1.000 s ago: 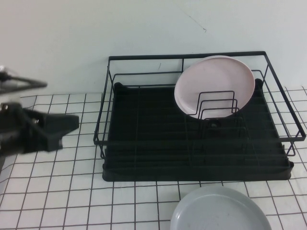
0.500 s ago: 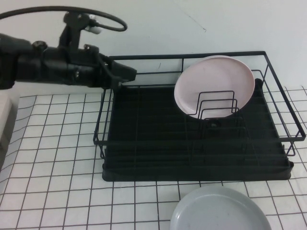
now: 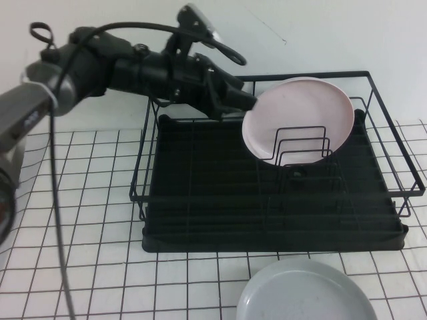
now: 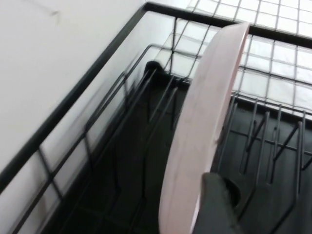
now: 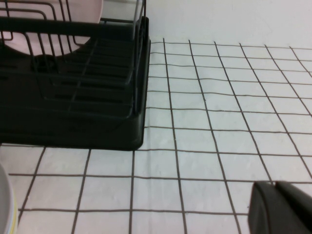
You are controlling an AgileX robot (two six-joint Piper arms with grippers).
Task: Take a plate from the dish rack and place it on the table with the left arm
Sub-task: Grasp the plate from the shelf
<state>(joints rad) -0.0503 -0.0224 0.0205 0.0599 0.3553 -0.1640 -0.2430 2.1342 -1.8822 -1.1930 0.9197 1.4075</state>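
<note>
The pale pink plate [image 3: 298, 120] stands upright in a wire slot at the back right of the black dish rack [image 3: 200, 200]. My left gripper [image 3: 245, 101] reaches in from the left, over the rack's back left corner, and is at the plate's left edge. In the left wrist view the plate's rim [image 4: 200, 122] shows edge-on, with one dark finger [image 4: 218, 204] close beside its face; the other finger is out of view. The jaws look open. My right gripper [image 5: 282, 207] is shut and empty, low over the gridded table [image 5: 219, 122], right of the rack [image 5: 73, 122].
A grey-blue plate [image 3: 307, 293] lies flat on the table [image 3: 80, 233] in front of the rack; its rim shows in the right wrist view [image 5: 4, 200]. The rack's top rail [image 3: 260, 77] and a pale wall [image 3: 300, 33] are just behind the plate.
My left arm has swung in from the table's left side and moved right along the rack's back rail, until its gripper reached the pink plate's left edge. The plate has not moved.
</note>
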